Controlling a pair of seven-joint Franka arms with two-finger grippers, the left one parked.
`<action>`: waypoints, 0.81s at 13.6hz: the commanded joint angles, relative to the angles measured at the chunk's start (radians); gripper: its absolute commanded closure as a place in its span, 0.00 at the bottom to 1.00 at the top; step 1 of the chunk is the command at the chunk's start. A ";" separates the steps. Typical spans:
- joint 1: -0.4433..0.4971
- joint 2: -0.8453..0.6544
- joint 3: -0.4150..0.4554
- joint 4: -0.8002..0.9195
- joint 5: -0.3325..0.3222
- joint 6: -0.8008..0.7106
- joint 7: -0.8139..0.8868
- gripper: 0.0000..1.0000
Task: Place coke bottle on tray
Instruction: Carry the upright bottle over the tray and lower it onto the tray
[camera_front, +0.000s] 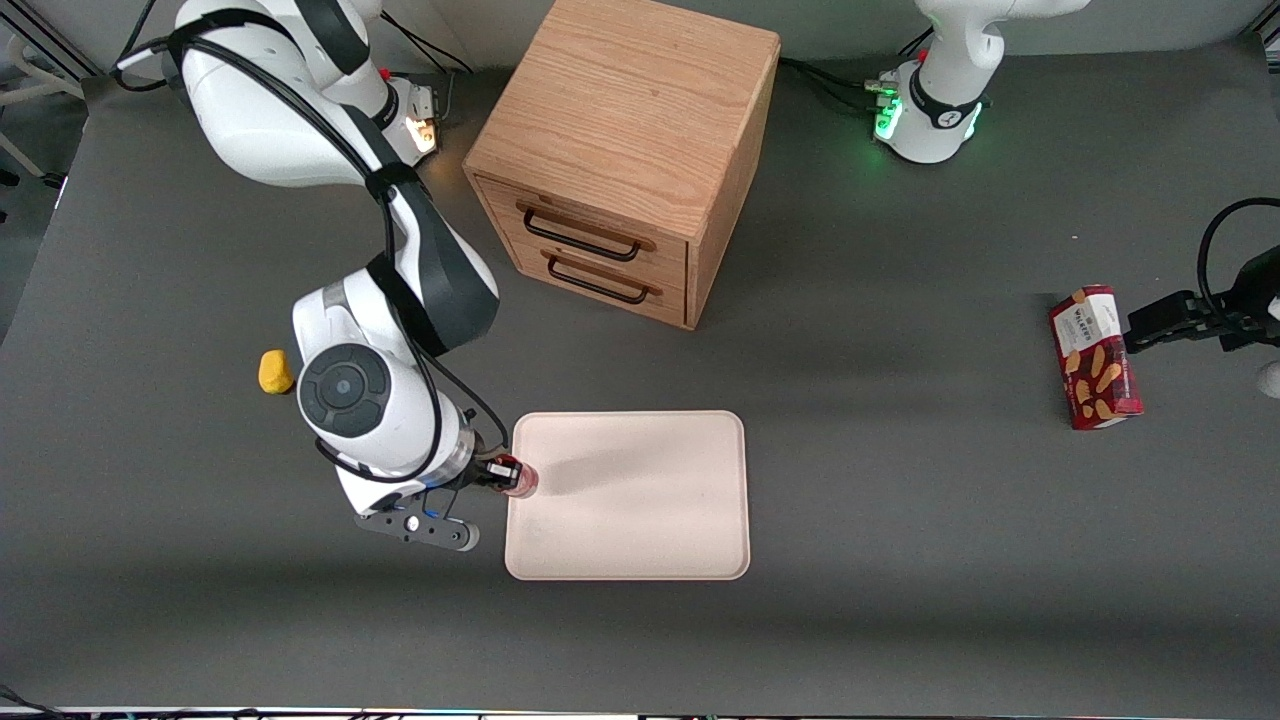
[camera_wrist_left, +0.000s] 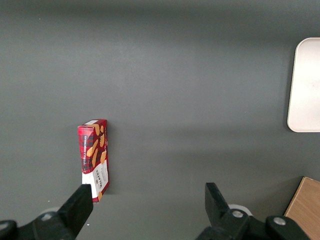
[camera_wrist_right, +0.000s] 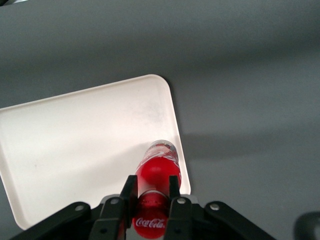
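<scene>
We see the black two-finger end effector (camera_wrist_right: 150, 187) clamped on the small red-capped, red-labelled coke bottle (camera_wrist_right: 152, 187), held just over the rim of the large flat cream-pink tray (camera_front: 640, 500) on the grey bench (camera_front: 900, 500).

The gripper (camera_front: 497, 470) sits mostly hidden under its own arm's wrist in the front view, and the coke bottle (camera_wrist_right: 156, 186) is partly hidden by the gripper (whether its base touches the tray (camera_wrist_right: 75, 145) is unclear).

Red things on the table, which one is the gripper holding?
The coke bottle, clamped in the gripper at the tray edge; the red snack box lies untouched toward the parked arm's end.
</scene>
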 joint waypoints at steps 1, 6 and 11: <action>0.006 0.037 -0.001 0.054 -0.017 0.037 0.027 1.00; 0.021 0.082 -0.003 0.043 -0.058 0.111 0.035 1.00; 0.021 0.086 -0.001 0.040 -0.063 0.116 0.036 1.00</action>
